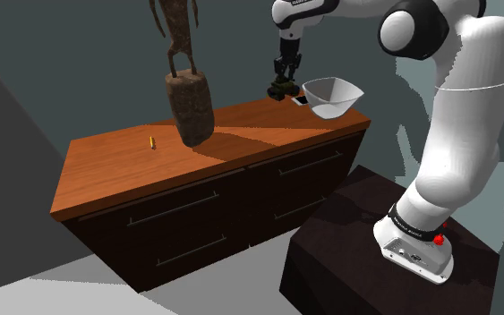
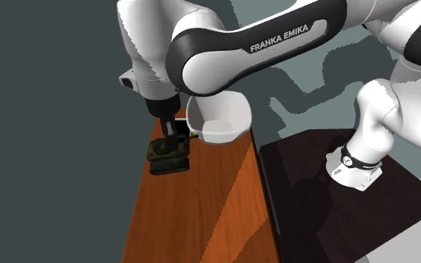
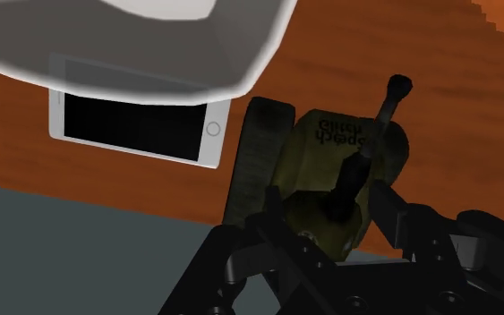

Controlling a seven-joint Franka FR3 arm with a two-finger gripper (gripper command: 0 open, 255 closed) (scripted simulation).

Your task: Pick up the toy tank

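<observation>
The olive toy tank (image 1: 283,89) sits at the far end of an orange-brown wooden dresser top (image 1: 241,143), with the black gripper (image 1: 285,79) clenched on its turret from above. In the shoulder view a white bowl (image 1: 332,97) stands at the tank's 3 o'clock, partly over a white phone (image 3: 138,121). A brown statue (image 1: 187,103) rises at 9 o'clock. Dark drawers (image 1: 196,224) face a grey floor (image 1: 53,291), and a dark teal wall (image 1: 80,63) stands behind.
</observation>
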